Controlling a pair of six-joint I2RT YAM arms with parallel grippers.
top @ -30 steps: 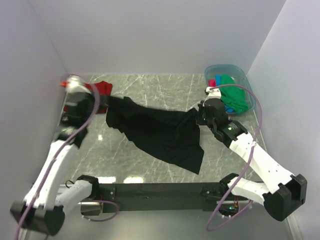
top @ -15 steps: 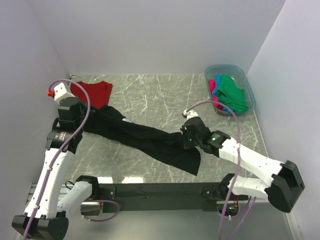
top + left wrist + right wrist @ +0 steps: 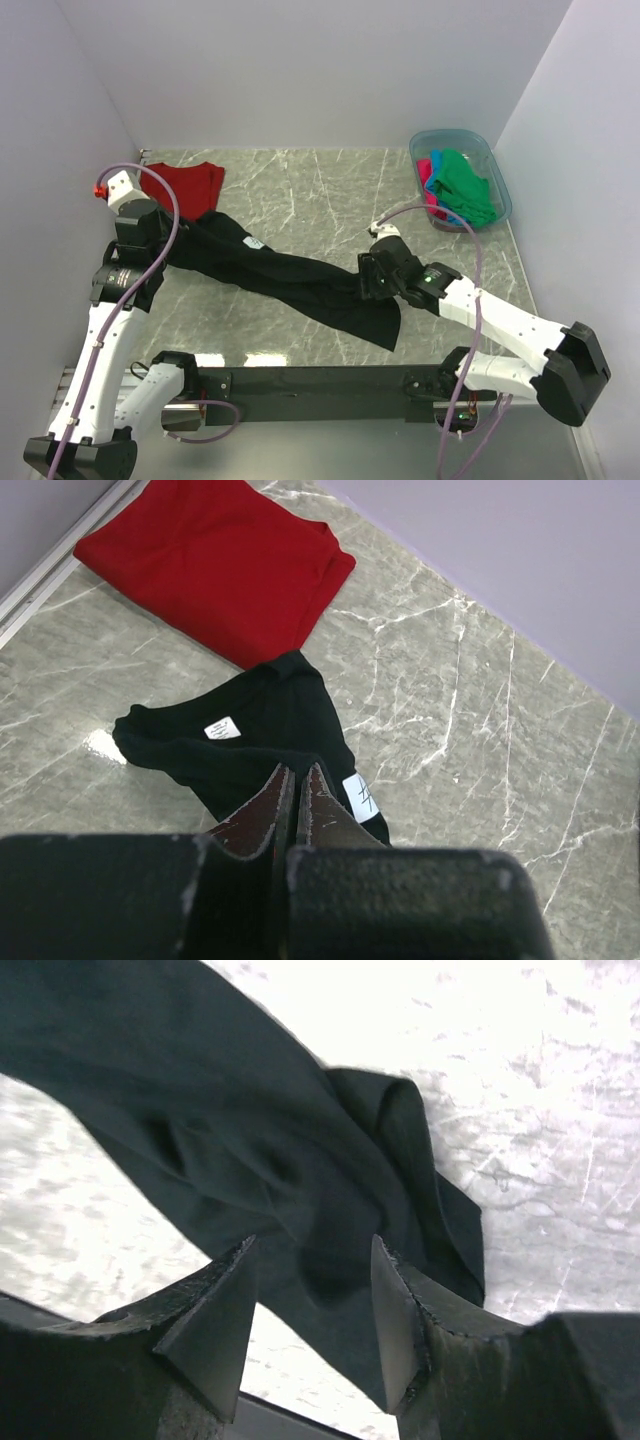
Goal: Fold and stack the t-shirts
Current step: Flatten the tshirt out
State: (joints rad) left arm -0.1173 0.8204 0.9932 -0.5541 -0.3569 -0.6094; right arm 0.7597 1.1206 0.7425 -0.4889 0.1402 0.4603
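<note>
A large black t-shirt (image 3: 300,280) lies stretched in a rumpled band across the marble table, its white label (image 3: 255,243) facing up. My left gripper (image 3: 185,235) is shut on its left end; in the left wrist view the closed jaws (image 3: 296,772) pinch the black cloth (image 3: 250,730) by the collar. My right gripper (image 3: 368,278) hangs open just above the shirt's right end (image 3: 250,1130), holding nothing (image 3: 312,1250). A folded dark red t-shirt (image 3: 185,185) lies in the back left corner (image 3: 215,565).
A translucent blue tub (image 3: 455,135) at the back right holds a green t-shirt (image 3: 465,185), with pink (image 3: 428,167) and blue (image 3: 437,158) cloth beside it. Walls close in the left, back and right. The black base rail (image 3: 320,380) runs along the near edge.
The right arm lowered its end of the black t-shirt, swinging left and nearer. The right gripper then opened and let go; the left stays shut.
</note>
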